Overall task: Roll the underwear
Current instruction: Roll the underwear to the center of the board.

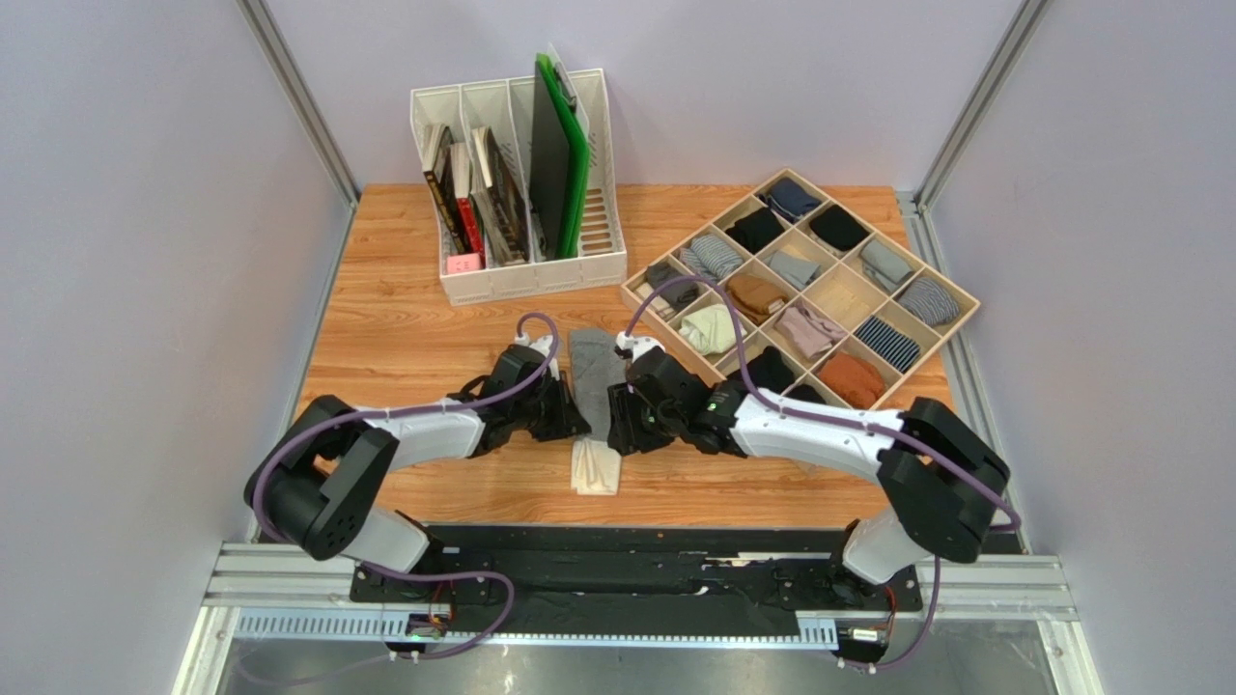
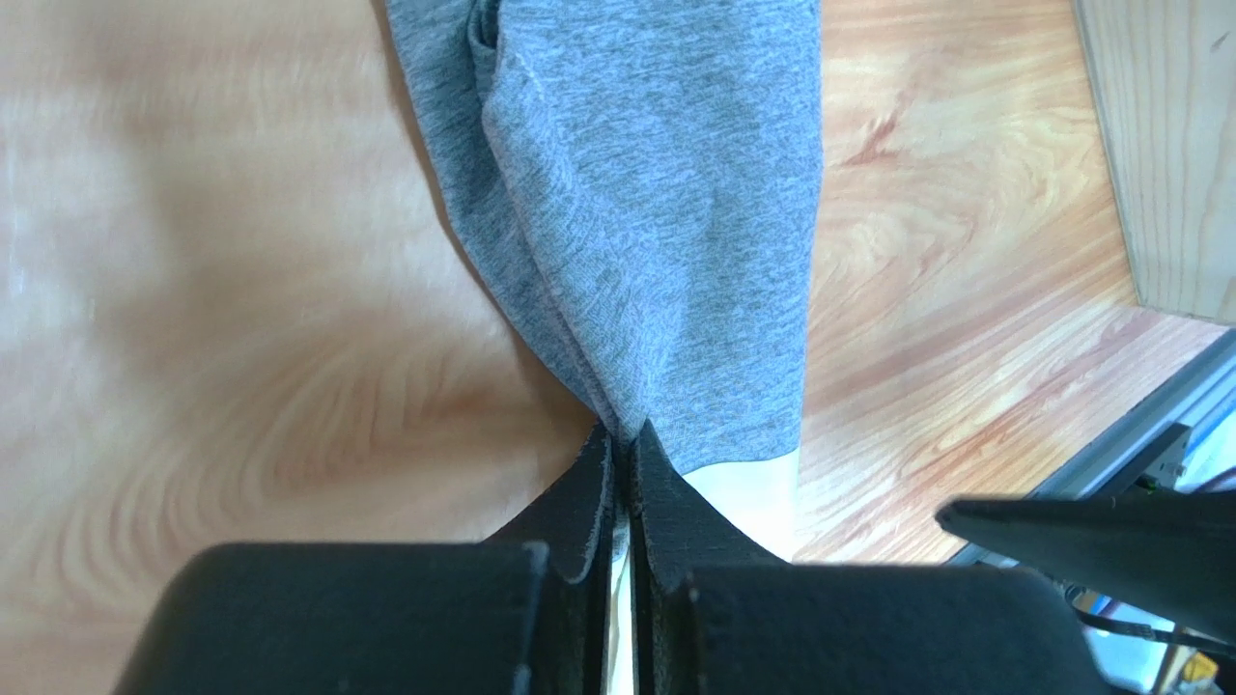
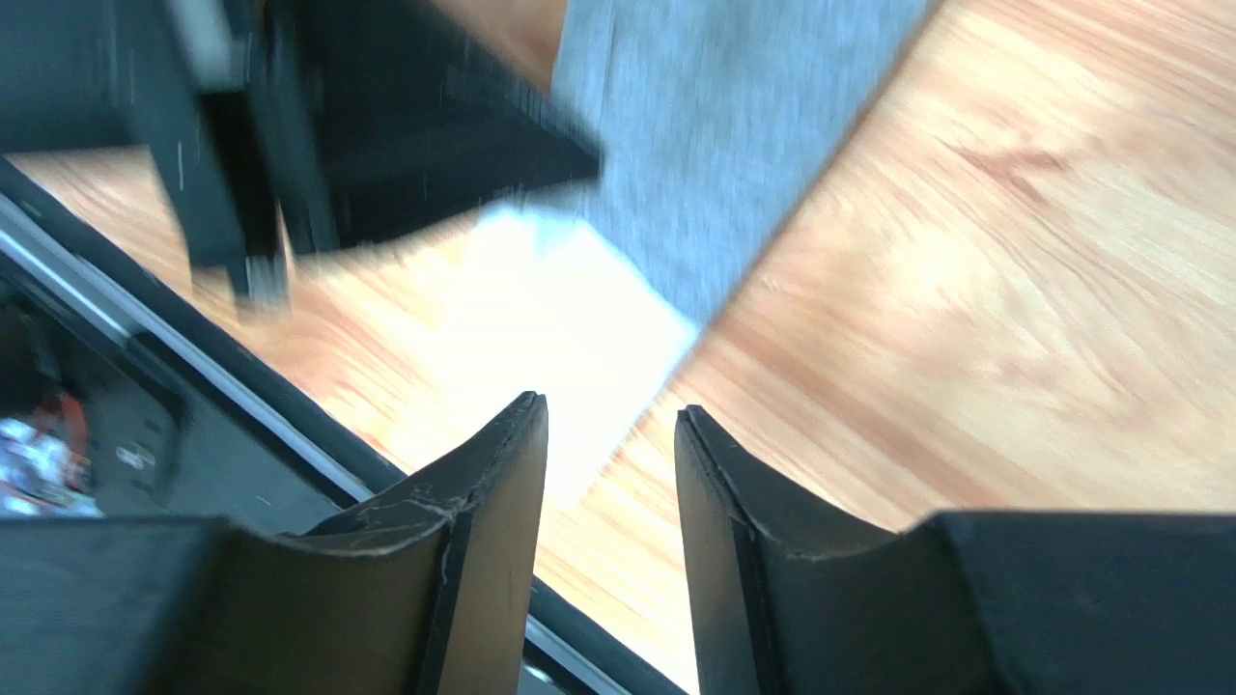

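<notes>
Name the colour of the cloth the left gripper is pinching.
Heather grey, with a white band at one end; the left wrist view shows the underwear best.

A wood-grain tabletop (image 1: 406,333) carries three things. The underwear (image 1: 592,362) lies near the middle as a narrow grey strip, its fabric gathered into folds, its white waistband (image 1: 595,466) at the end nearest the front edge. Just behind the underwear's far end, slightly to the left, a white slotted rack (image 1: 537,275) stands upright on the wood. Behind and to the right of the underwear, a pale divided tray (image 1: 708,229) sits at an angle, its nearest corner close to the grey fabric but apart from it. Bare wood shows on both sides of the underwear.
</notes>
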Robot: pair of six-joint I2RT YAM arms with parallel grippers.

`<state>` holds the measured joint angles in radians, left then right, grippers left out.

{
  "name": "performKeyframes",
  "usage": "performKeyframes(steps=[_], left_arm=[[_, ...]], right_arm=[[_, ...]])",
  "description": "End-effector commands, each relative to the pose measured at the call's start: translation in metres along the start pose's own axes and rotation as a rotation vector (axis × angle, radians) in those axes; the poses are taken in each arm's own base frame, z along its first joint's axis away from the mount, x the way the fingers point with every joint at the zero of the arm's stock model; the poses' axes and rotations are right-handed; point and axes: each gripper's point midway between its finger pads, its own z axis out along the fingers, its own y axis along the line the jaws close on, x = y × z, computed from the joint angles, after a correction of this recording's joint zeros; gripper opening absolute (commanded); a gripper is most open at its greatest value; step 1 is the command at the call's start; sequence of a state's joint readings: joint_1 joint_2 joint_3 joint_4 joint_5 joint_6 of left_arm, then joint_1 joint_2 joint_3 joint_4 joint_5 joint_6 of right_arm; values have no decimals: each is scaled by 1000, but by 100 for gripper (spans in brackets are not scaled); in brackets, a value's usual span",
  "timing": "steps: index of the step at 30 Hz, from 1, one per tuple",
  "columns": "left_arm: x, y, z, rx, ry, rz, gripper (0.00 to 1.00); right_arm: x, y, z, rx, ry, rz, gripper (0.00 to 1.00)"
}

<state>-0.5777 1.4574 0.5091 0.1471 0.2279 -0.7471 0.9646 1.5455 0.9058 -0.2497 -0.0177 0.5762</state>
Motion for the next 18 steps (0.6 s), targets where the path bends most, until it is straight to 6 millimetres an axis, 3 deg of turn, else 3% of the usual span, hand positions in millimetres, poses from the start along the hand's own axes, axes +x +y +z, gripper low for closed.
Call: performKeyframes(steps=[1, 6, 12, 18], left_arm=[[-6, 5, 11, 5, 38, 71, 0], [-13, -2, 19, 87, 74, 109, 0], [-18, 4, 19, 69, 102, 170, 0], [-21, 4, 18, 83, 118, 215, 0]], right_arm=[[19, -18, -13, 78, -16, -177, 43], [31, -17, -10, 103, -22, -274, 45], [31, -55, -4, 344, -16, -306, 45], [41, -49, 9, 320, -15, -359, 44]])
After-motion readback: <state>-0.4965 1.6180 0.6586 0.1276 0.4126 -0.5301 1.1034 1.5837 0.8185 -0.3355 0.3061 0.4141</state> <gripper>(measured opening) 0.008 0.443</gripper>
